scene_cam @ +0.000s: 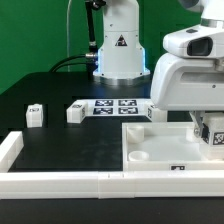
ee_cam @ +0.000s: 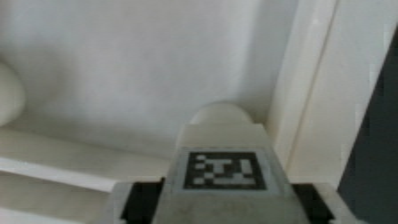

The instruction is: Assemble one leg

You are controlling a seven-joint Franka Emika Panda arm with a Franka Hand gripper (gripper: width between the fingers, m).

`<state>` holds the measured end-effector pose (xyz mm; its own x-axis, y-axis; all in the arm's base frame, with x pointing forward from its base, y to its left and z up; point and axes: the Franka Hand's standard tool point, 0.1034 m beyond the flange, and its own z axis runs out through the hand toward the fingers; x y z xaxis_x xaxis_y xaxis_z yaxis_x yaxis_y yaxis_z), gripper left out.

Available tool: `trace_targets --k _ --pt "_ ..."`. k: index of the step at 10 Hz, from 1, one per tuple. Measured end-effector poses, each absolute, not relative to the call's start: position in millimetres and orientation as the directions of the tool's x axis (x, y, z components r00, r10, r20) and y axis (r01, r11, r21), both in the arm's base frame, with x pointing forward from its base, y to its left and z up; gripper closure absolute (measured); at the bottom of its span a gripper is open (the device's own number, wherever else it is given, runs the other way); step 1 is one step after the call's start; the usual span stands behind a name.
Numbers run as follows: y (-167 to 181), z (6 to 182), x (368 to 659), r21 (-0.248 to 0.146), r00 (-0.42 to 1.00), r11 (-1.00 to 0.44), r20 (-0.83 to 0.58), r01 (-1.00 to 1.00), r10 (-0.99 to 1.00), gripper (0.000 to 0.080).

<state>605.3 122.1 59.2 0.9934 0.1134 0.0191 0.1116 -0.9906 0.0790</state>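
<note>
A flat black table (scene_cam: 55, 125) carries the parts. Two small chunky white plastic leg blocks bearing marker tags (scene_cam: 35, 115) (scene_cam: 75, 113) stand apart on it at the exterior view's left. The thin white marker board (scene_cam: 117, 107) lies farther back. A large flat white square panel (scene_cam: 170, 148) lies near right. Long white rim bars (scene_cam: 70, 183) edge the near side.

Gripper (scene_cam: 213, 137) low — jaws closed on a leg

Light: even, fairly bright overhead | Glare: my white panel (scene_cam: 160, 150) washed out, edges faint | Focus: my wrist view was soft, leg (ee_cam: 222, 150) blurred | Shadows: weak
</note>
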Motion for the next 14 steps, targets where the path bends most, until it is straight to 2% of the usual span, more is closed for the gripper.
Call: trace_targets --k 3,5,7,9,10,11,12,13,14 --pt "125.2 59.5 605.0 0.064 0.947 -0.946 0.053 -0.319 -0.316 0.0512" --pt "125.5 59.2 605.4 0.036 0.801 -0.801 0.065 -0.597 -0.595 0.0511" --pt "126.7 59.5 605.5 0.014 0.610 -0.611 0.071 -0.791 -0.789 0.0511" --pt "126.9 59.8 605.6 -0.001 0.457 -0.458 0.069 -0.889 -0.887 0.0511" --pt "127.1 59.7 605.5 0.001 0.473 -0.474 0.069 -0.881 -0.878 0.0430" --pt "127.1 59.7 605.5 0.003 0.505 -0.506 0.069 -0.863 -0.860 0.0430" --pt "126.8 59.8 605.7 0.003 0.522 -0.523 0.069 -0.853 -0.850 0.0290" --pt "125.4 59.9 606.4 0.004 0.578 -0.579 0.070 -0.815 -0.813 0.0195" --pt "125.3 60.1 606.4 0.017 0.690 -0.691 0.071 -0.723 -0.720 0.0195"
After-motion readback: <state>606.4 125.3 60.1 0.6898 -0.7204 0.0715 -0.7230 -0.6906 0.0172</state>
